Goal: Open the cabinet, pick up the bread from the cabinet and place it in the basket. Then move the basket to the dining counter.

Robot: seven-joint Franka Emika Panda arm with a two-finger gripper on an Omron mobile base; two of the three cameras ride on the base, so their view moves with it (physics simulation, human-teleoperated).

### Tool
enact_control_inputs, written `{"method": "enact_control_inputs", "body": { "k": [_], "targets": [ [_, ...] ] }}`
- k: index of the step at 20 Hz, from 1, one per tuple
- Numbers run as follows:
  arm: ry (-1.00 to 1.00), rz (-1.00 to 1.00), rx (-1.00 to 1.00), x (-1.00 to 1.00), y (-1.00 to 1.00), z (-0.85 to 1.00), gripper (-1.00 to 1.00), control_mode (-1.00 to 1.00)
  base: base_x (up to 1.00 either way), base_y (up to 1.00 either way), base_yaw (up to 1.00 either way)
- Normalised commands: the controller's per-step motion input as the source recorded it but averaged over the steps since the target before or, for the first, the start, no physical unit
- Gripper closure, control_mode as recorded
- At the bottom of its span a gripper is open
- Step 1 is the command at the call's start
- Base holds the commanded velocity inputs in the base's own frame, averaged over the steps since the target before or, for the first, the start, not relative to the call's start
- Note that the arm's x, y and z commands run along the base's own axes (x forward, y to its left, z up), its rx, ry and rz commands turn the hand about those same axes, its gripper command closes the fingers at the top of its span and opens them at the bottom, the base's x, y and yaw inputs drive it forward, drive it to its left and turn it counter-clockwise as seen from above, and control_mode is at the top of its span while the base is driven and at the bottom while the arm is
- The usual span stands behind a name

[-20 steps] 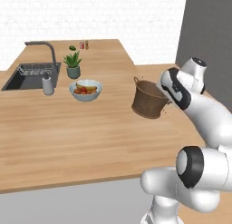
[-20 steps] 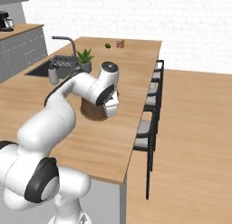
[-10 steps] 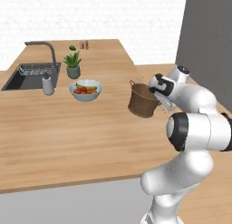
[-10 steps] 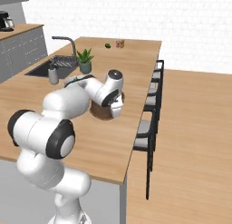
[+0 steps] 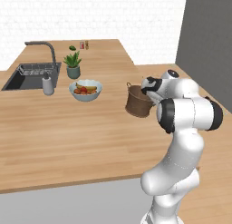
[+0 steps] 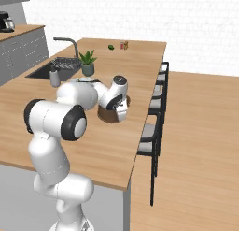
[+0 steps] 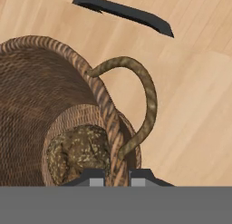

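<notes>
The basket (image 5: 138,100) sits near the right-hand edge of the wide wooden dining counter (image 5: 68,132), well apart from the white fruit bowl (image 5: 85,90), the potted plant (image 5: 72,65) and the sink (image 5: 27,78). The gripper (image 7: 117,175) comes at it from the stool side, its fingers (image 7: 95,177) clamped on the basket's woven rim right beside one loop handle (image 7: 140,96). Looking down along the hand, the bread (image 7: 79,153), a dark speckled lump, lies at the bottom of the basket.

To my eye the carry is about over and the step in hand is setting the basket down properly. In the left base view it looks a little tilted, its base towards the sink, though I cannot tell whether the bottom touches the wood. I would want the hand to level it first, so that the bread stays in the bottom, and then lower it until the whole base rests flat. The rim grip is thin and off-centre, so any quick twist could swing the basket. It also stands close to the counter's edge above the black stools (image 6: 156,118); placing it a touch further in would be safer. Only once it rests should the fingers part and draw straight back off the rim, clear of the loop.
</notes>
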Motion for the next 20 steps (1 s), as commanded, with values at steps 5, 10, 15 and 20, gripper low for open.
{"method": "enact_control_inputs", "body": {
  "k": [5, 10, 15, 20],
  "targets": [
    [0.0, 0.0, -0.01, 0.42, 0.0, -0.36, 1.0, -1.0, 0.0, 0.0, 0.0],
    [0.0, 0.0, 0.0, 0.3, 0.02, -0.29, 1.0, -1.0, 0.0, 0.0, 0.0],
    [0.0, -0.01, 0.0, 0.28, 0.06, -0.29, 1.0, -1.0, 0.0, 0.0, 0.0],
    [0.02, -0.01, 0.0, 0.14, 0.05, -0.11, -1.0, -1.0, 0.0, 0.0, 0.0]
  ]
}}
